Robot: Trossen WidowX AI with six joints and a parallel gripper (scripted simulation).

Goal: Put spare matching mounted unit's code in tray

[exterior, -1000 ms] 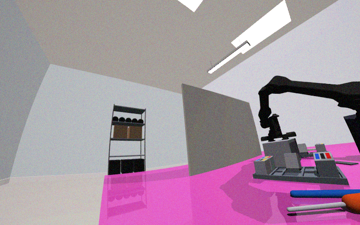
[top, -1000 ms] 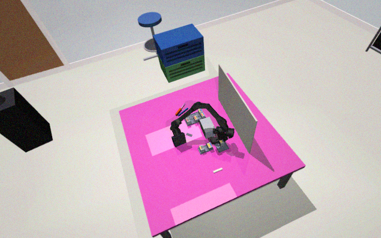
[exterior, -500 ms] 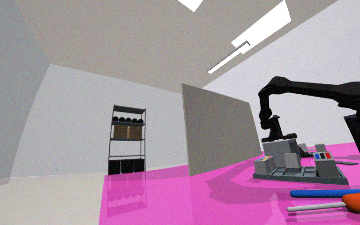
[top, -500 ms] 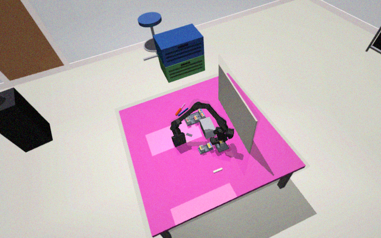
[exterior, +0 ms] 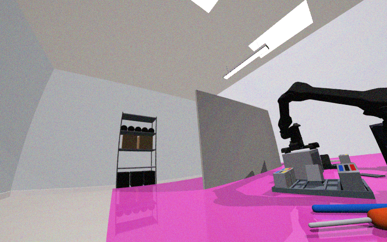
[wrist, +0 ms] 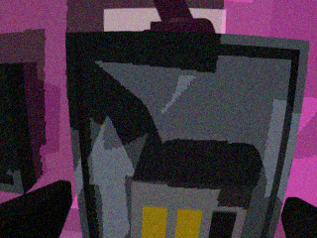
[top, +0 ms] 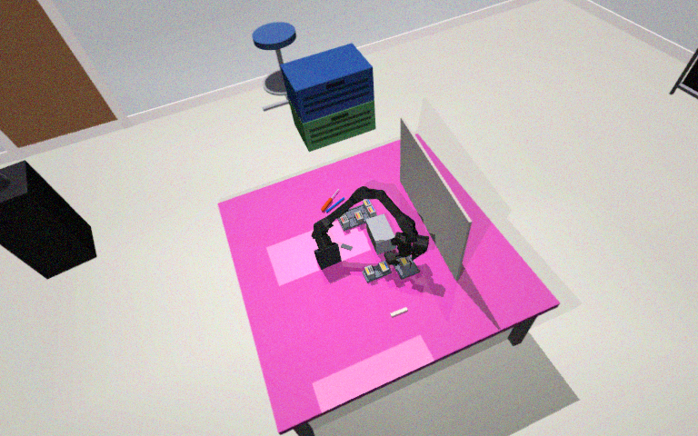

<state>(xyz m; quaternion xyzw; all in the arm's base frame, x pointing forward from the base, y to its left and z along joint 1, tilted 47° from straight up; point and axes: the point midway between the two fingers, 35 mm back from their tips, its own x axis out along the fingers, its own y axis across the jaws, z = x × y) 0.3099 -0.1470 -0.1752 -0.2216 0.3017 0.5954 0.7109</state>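
A grey spare (wrist: 193,193) (top: 404,262) with two yellow bars and a black bar stands inside the dark grey tray (wrist: 228,104) (top: 409,273), towards the near end in the wrist view. My gripper (wrist: 178,202) is open, its fingers wide apart on either side of the spare with gaps between. In the exterior view its fingertips are hidden behind a large grey block (exterior: 298,164) (top: 379,228). A rack (exterior: 319,193) holds several units, including one marked blue, black and red (exterior: 346,169). I cannot make out the mounted unit's printed back.
A second rack (top: 377,274) with two units (top: 369,269) (top: 383,266) is beside the tray. A tall grey panel (top: 437,205) (exterior: 234,139) stands beyond the arm. An orange-handled screwdriver (top: 326,204) (exterior: 379,218), a blue pen (top: 335,204) (exterior: 342,208) and a white bar (top: 398,312) lie on the table.
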